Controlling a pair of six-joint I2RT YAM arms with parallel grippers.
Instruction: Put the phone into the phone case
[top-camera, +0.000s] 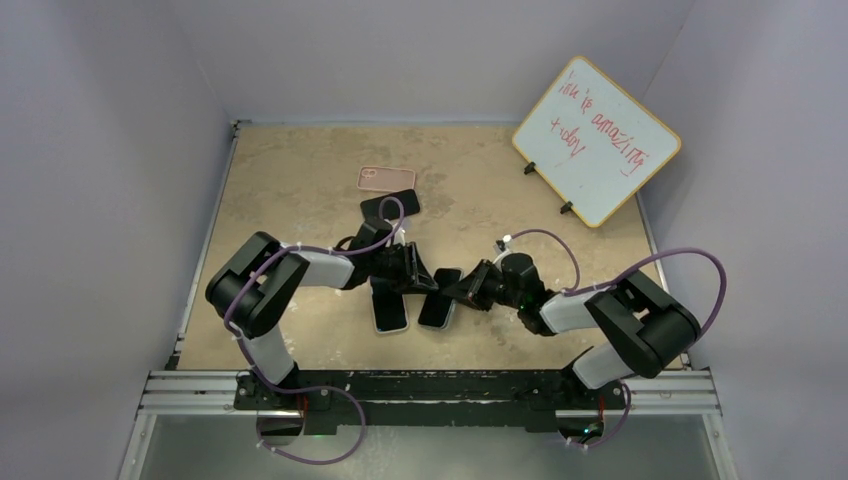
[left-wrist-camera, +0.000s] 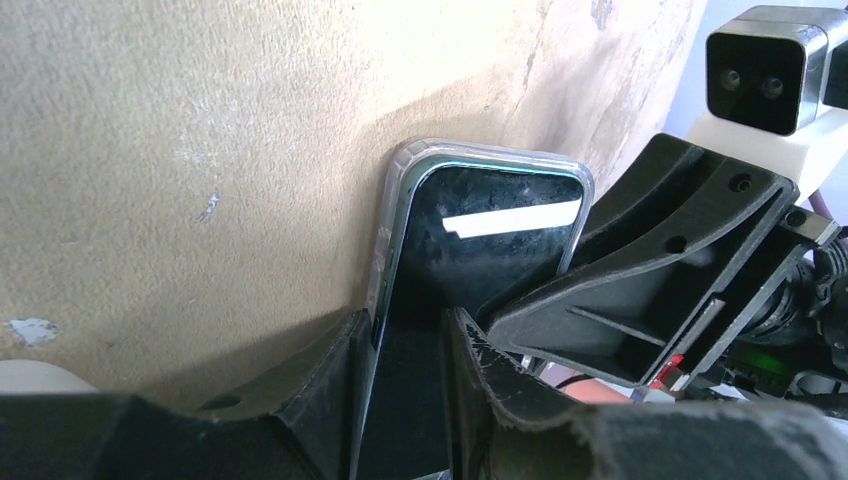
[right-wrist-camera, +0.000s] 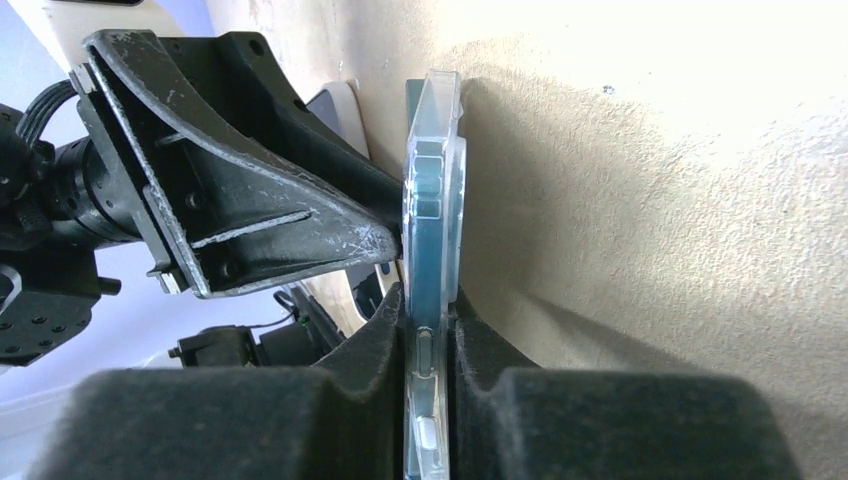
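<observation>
A dark-screened phone (top-camera: 437, 312) sits inside a clear phone case (left-wrist-camera: 392, 200) at the table's middle front. In the left wrist view the phone's screen (left-wrist-camera: 480, 240) shows with the clear rim around it. My left gripper (top-camera: 412, 278) is opening at the cased phone (left-wrist-camera: 410, 370) from the left. My right gripper (top-camera: 460, 290) is shut on its edge from the right. The right wrist view shows the case edge-on (right-wrist-camera: 432, 180), pinched across its thickness between my right gripper's jaws (right-wrist-camera: 430, 340). The two grippers nearly touch.
A second phone with a light rim (top-camera: 390, 315) lies just left of the held one. Another black phone (top-camera: 390, 207) and a pink case (top-camera: 386, 178) lie farther back. A whiteboard (top-camera: 596, 140) stands at the back right. Walls close in on three sides.
</observation>
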